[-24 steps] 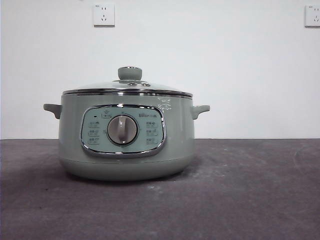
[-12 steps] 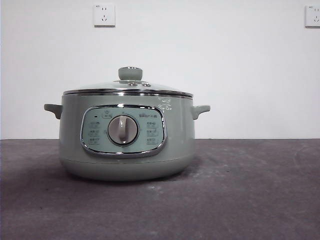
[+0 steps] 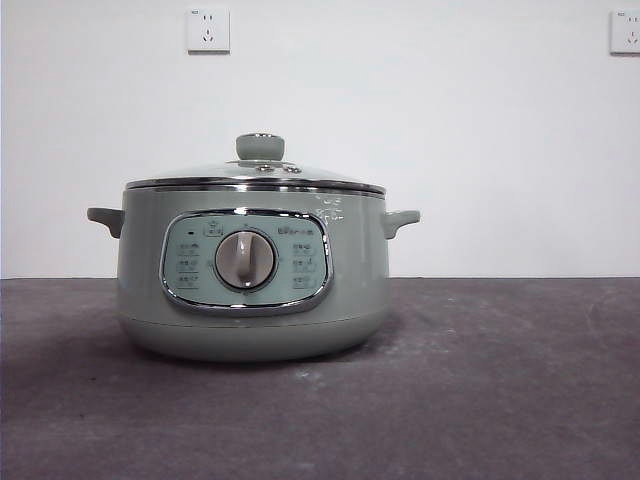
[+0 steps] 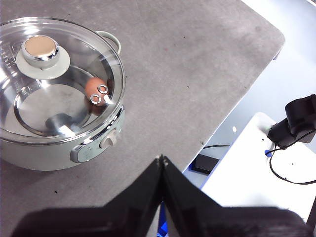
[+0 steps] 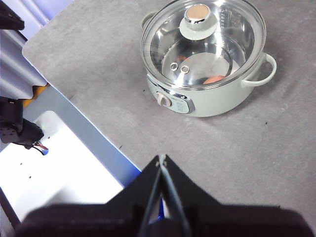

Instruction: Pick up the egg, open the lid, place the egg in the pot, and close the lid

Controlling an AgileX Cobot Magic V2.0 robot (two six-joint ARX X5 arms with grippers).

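a plain white wall with two sockets [image 3: 208, 30] backs a dark grey surface [image 3: 480, 380], and on it, left of the middle in the front view, stands the pot [image 3: 250, 290], its grey dial [image 3: 245, 260] facing the near edge. the egg [image 4: 95, 88] lies inside the pot on the shiny steel floor, seen through the glass in both wrist views, toward the wall nearest the panel. the lid [image 3: 255, 178] sits squarely on the rim, its sage knob [image 3: 260, 146] upright in the centre. judged from this, every step looks finished: egg picked up and placed, lid opened and put back, with nothing plainly left but for the arms to rest. neither arm shows in the front view; both are pulled well back and high. the left gripper [image 4: 162, 160] hangs above the surface's near edge, well apart from the pot, its fingers pressed together to a single point and holding nothing. the right gripper [image 5: 161, 159] is likewise raised over the surface's edge, looking down at the pot from a distance, its fingers also pressed together and empty.
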